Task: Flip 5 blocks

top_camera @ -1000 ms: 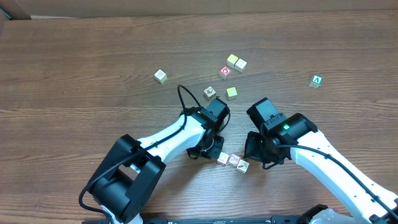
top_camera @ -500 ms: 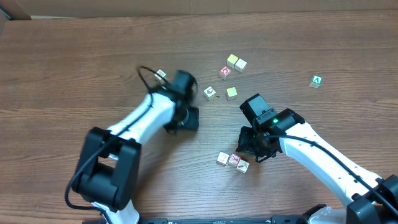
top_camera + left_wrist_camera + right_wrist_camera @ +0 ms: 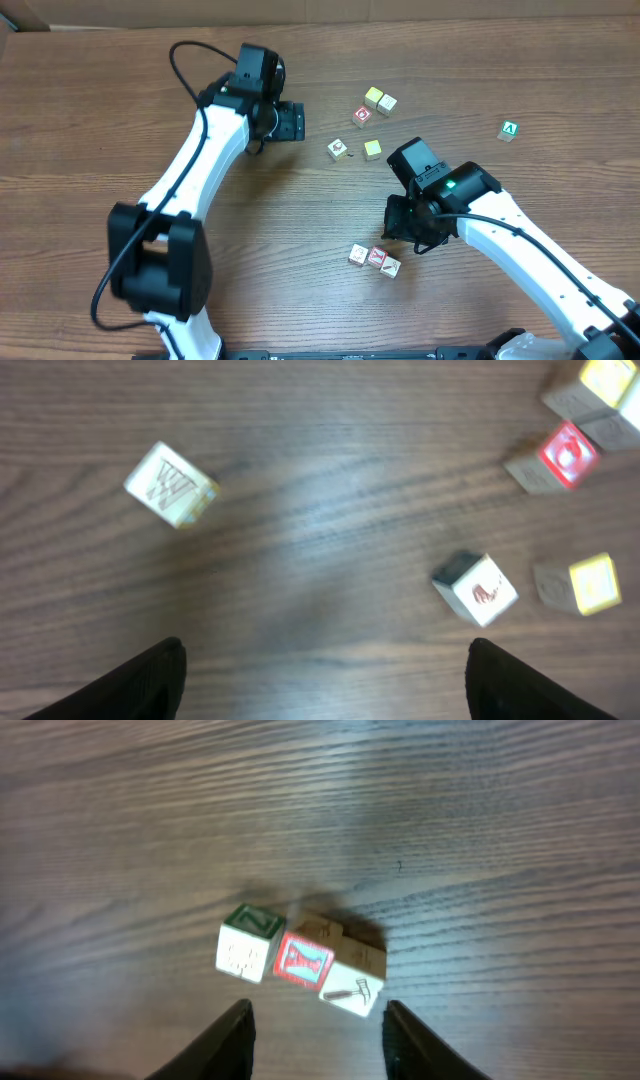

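Hovering spread and empty, the left fingers (image 3: 145,682) frame bare worktop (image 3: 320,560) near a lone block (image 3: 170,484), while the right fingers (image 3: 222,1055), parted and holding nothing, hover beside three touching blocks (image 3: 300,963), probably lined up for flipping.

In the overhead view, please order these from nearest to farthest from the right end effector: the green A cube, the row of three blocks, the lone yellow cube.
1. Row of three blocks: just beside the right end effector, toward the robot.
2. Lone yellow cube: mid-table, beyond the end effector.
3. Green A cube: far out on the right, alone.
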